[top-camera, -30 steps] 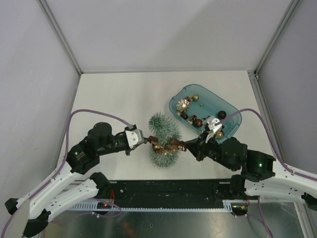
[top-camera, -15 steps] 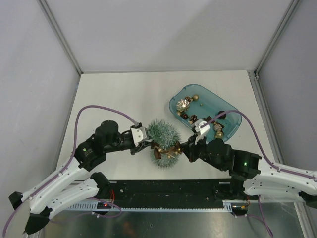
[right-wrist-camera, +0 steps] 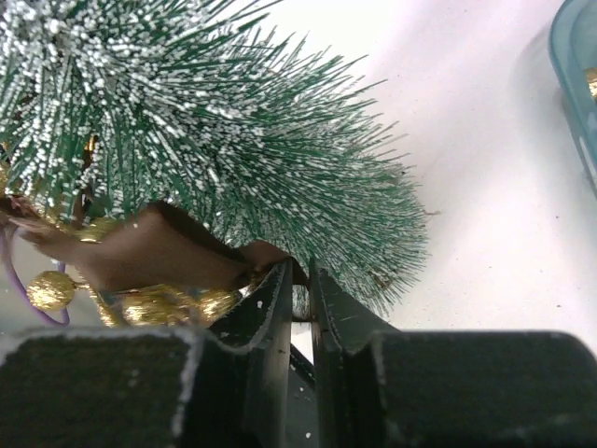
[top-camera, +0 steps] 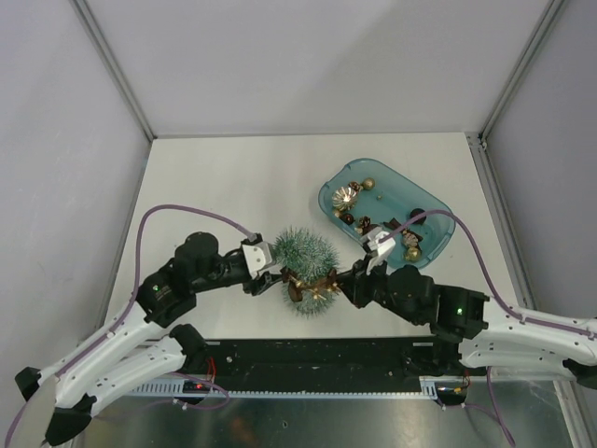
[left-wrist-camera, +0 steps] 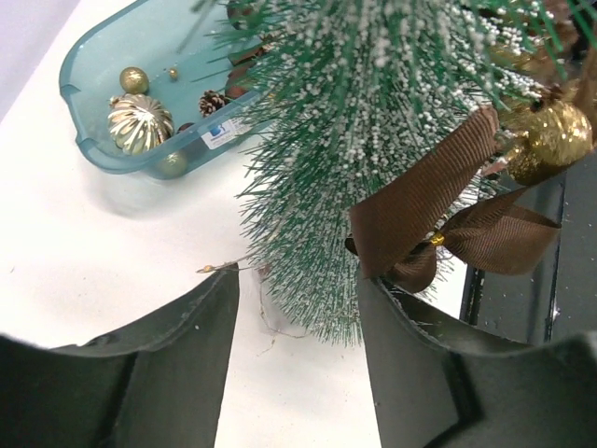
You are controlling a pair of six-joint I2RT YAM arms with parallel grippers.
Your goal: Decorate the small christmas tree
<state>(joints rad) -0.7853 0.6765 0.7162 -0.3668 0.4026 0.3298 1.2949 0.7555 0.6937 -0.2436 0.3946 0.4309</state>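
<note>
Sitting on table: small christmas tree, close to the near edge of the table, between the two end effectors; can't tell if it's dead upright or leaning.
tree trim: brown ribbon bow and gold glitter ball hang in the bristles on the near side.
left end effector: jaws well apart, gripping nothing. The lower bristles sit right at the gap, with the bow just above one finger.
right end effector: fingers almost together, only a thin slit between them. One end of the ribbon lies at the tips; can't tell if it's pinched or just touching.
teal tray: on the table, behind and to the right of the tree, just beyond the right end effector. Holds a gold ribbed ball, smaller gold and dark balls, and a pine cone.
</note>
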